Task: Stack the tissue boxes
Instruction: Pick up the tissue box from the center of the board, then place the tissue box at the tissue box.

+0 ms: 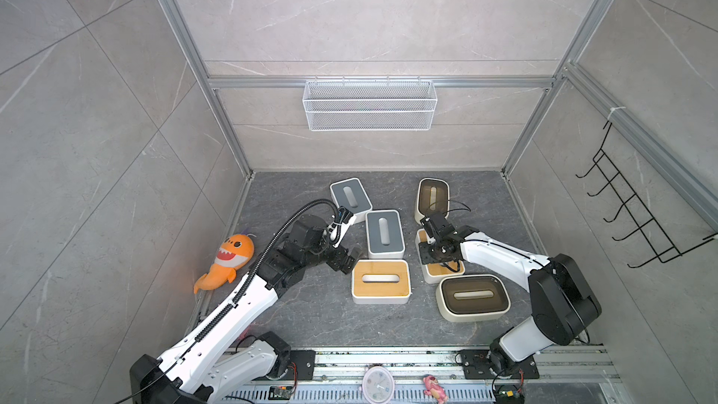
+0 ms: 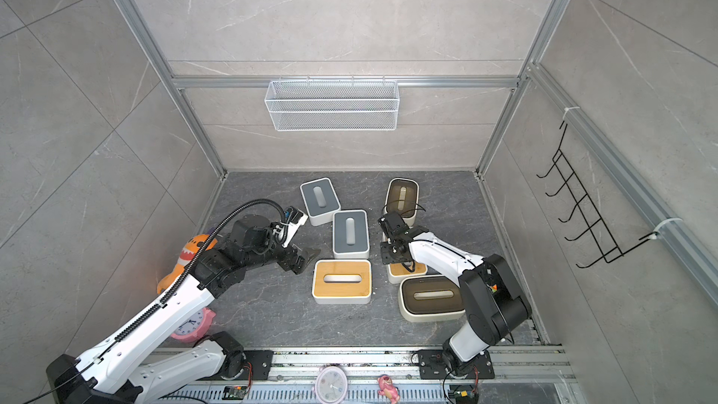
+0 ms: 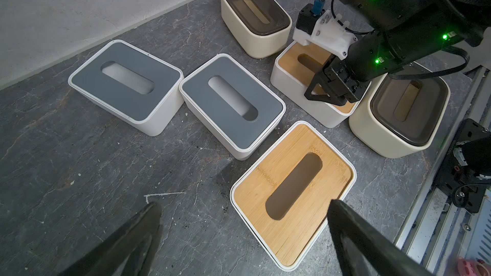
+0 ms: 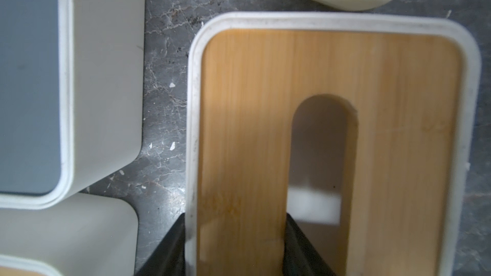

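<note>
Six tissue boxes lie flat and unstacked on the dark slab. Two grey-lidded ones (image 1: 351, 197) (image 1: 384, 233) sit mid-left, and two cream ones with brown lids (image 1: 433, 196) (image 1: 472, 297) are on the right. One bamboo-lidded box (image 1: 380, 280) lies in front. My right gripper (image 4: 235, 248) is shut on the other bamboo-lidded box (image 4: 398, 128), with one finger down in its slot and the other outside its long wall. My left gripper (image 3: 243, 208) hangs open just left of the front bamboo box (image 3: 292, 195), holding nothing.
An orange shark plush (image 1: 227, 260) lies by the left wall. A white wire mesh basket (image 1: 369, 104) hangs on the back wall and a black hook rack (image 1: 629, 204) on the right wall. A pink clock (image 1: 377, 382) and a pink toy (image 1: 434, 384) rest on the front rail.
</note>
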{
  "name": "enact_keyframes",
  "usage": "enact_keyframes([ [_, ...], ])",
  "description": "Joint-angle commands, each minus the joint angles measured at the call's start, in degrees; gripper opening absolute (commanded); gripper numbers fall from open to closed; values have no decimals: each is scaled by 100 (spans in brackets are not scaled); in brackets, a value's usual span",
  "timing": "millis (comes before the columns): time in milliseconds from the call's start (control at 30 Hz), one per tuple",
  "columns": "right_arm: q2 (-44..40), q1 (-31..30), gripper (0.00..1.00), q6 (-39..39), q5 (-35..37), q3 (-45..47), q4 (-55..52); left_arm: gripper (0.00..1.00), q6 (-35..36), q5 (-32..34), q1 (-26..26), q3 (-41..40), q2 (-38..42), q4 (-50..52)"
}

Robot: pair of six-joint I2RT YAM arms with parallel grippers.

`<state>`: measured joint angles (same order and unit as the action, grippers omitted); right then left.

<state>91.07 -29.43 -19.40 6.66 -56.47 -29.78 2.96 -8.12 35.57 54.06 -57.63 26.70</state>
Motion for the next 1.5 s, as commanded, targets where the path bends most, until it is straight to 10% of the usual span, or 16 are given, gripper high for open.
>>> enact_keyframes([
  [0, -52, 16, 50, 141, 129, 44, -99, 100, -109, -81, -47, -27, 58, -183],
  [633, -1656, 7, 44, 1386, -709, -154, -381, 100, -385, -533, -246, -10, 239, -201],
  [1000, -2245, -467, 42, 2257, -1927, -393, -721, 100, -1823, -1848, -334, -501, 959, 69],
  [1233, -2039, -1148, 42, 2774, -1809, -781, -1023, 100, -2943, -1628, -876, -202, 1220, 1299],
  [1467, -1937, -1508, 43, 3129, -1815, -1024, -1223, 100, -4225, -2839, -1604, -243, 1366, 1338],
])
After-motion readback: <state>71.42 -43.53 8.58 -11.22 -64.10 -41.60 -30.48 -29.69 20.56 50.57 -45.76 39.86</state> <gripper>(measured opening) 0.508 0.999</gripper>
